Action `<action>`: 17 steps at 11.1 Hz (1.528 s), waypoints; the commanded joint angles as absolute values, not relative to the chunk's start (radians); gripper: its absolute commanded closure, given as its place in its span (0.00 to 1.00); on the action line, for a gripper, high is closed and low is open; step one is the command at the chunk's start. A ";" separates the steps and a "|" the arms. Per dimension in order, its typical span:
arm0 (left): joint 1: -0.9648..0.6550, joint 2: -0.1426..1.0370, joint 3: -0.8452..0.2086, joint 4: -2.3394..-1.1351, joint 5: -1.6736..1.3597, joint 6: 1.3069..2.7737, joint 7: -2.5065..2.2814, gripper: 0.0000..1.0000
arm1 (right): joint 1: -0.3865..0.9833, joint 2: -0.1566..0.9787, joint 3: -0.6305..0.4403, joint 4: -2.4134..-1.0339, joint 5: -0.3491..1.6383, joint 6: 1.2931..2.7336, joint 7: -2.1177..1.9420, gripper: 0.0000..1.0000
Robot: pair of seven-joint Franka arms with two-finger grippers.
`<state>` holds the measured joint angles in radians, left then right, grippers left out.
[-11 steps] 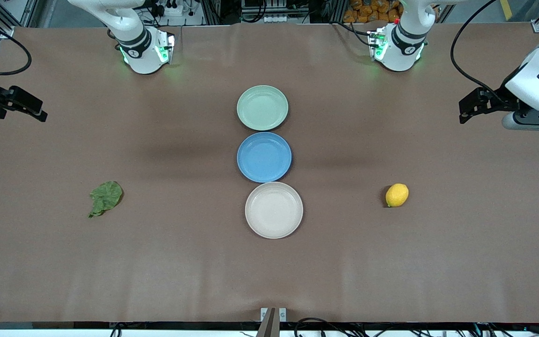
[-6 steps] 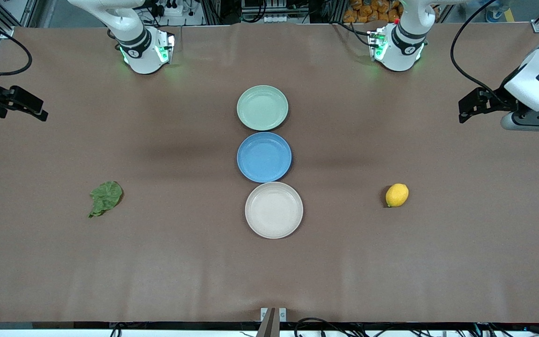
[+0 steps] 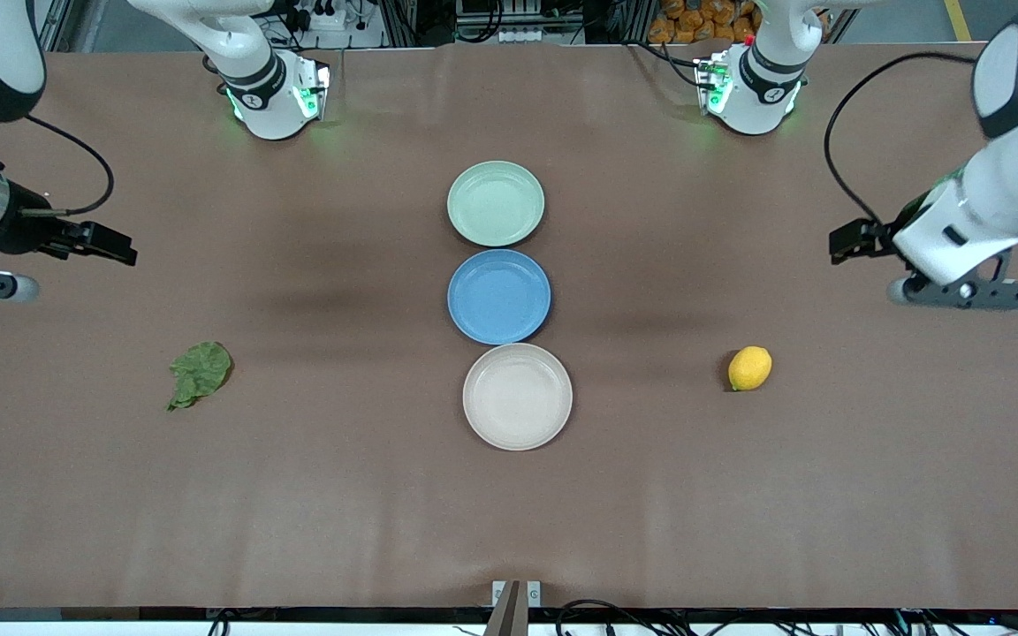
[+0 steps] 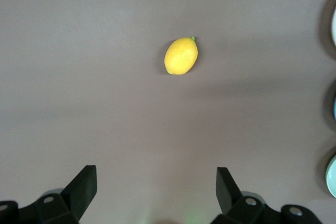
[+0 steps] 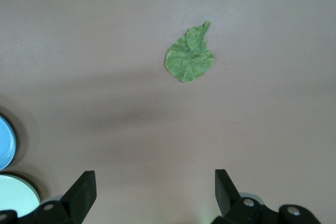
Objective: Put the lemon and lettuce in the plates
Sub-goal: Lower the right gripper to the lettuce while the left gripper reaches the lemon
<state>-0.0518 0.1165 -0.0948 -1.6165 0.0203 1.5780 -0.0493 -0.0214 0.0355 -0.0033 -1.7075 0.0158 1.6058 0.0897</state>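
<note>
1. My left gripper (image 4: 152, 192) hangs over bare table at the left arm's end, its fingers (image 4: 84, 184) spread wide and empty. The lemon (image 3: 750, 367) lies on the table ahead of it, about level with the beige-cream plate (image 3: 518, 397) and well apart from it.
2. My right gripper (image 5: 152, 192) hangs over the right arm's end, also spread wide with nothing in it. The lettuce leaf (image 3: 200, 372) lies flat on the table, well apart from all three plates.
3. The mint green plate (image 3: 496, 203), blue plate (image 3: 499, 296) and beige-cream plate sit in a row mid-table, each just beside the next, all empty.
4. I judge the lemon firm, smooth and apt to roll, so I would close across its narrow waist, not its pointed ends.
5. The lettuce looks light, limp and easily torn. It lies flat, so I would pinch at the raised crinkles or near the short stem, gently.
</note>
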 commanded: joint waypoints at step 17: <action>-0.068 0.564 -0.127 -1.753 0.152 2.154 0.110 0.00 | -0.052 0.541 -0.060 -1.985 -0.009 2.572 0.081 0.00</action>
